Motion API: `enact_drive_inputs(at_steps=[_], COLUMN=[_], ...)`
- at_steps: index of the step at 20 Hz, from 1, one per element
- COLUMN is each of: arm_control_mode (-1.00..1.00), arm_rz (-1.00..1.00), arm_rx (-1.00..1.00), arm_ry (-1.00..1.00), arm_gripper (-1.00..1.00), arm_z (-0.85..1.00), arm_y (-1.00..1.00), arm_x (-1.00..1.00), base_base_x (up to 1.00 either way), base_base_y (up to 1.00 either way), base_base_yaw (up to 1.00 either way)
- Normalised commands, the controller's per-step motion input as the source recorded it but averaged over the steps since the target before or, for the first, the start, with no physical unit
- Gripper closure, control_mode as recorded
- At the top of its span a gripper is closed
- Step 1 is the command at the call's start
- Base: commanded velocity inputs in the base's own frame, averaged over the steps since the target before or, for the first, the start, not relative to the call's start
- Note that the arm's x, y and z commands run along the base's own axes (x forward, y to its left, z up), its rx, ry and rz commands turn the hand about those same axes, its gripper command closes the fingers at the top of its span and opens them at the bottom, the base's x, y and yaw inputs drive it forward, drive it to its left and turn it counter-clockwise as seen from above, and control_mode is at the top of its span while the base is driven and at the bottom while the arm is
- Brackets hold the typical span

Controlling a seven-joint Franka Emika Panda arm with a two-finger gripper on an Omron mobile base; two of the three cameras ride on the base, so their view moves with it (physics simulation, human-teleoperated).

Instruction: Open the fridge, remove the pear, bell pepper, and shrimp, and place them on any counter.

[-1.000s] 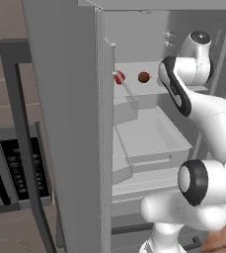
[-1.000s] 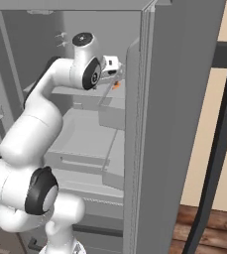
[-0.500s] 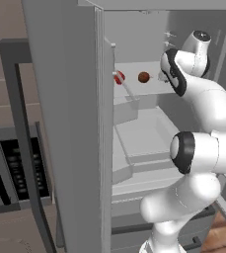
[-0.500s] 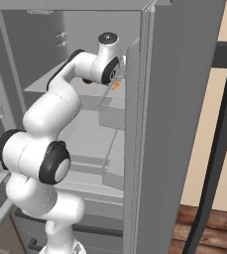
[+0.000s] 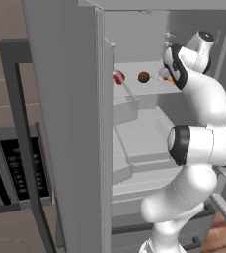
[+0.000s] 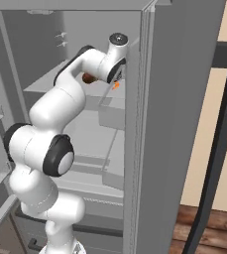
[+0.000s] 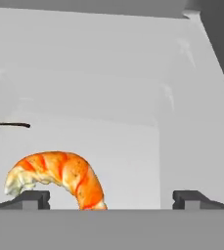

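Observation:
The fridge stands open, and my arm reaches onto its upper shelf. On that shelf the red bell pepper lies leftmost and the brownish pear sits to its right. The orange shrimp lies farthest right, just under my hand. My gripper is open, and the curved shrimp lies between its fingertips, close to the left one. The pear's stem pokes in at the left edge. From the right side, the shrimp peeks out below my gripper, with the pear behind the arm. The counter is out of view.
Grey bins and drawers fill the fridge below the shelf. The open door stands close on the left, and the fridge's side wall closes in on the right. A dark frame stands over the wood floor beyond.
My arm has folded upward and pushed the hand deeper along the shelf to the shrimp. The jaws have stayed open, and the food has not moved.

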Motion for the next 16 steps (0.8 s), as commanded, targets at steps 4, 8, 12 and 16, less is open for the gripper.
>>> enact_drive_inputs(at_steps=[4,8,12,16], arm_control_mode=[-1.00,-1.00,-1.00,-1.00], arm_rz=[0.00,0.00,0.00,0.00], arm_rx=[0.00,0.00,-0.01,-0.03], arm_ry=[-0.26,-0.21,-0.04,0.14], arm_gripper=[-1.00,-1.00,-1.00,-1.00], arm_z=[-0.42,-0.47,-0.41,-0.26], arm_y=[0.05,0.31,0.65,0.62], arm_x=[-0.29,-0.19,0.04,0.49], base_base_x=[0.00,0.00,0.00,0.00], base_base_y=[0.00,0.00,0.00,0.00], base_base_yaw=[0.00,0.00,0.00,0.00])
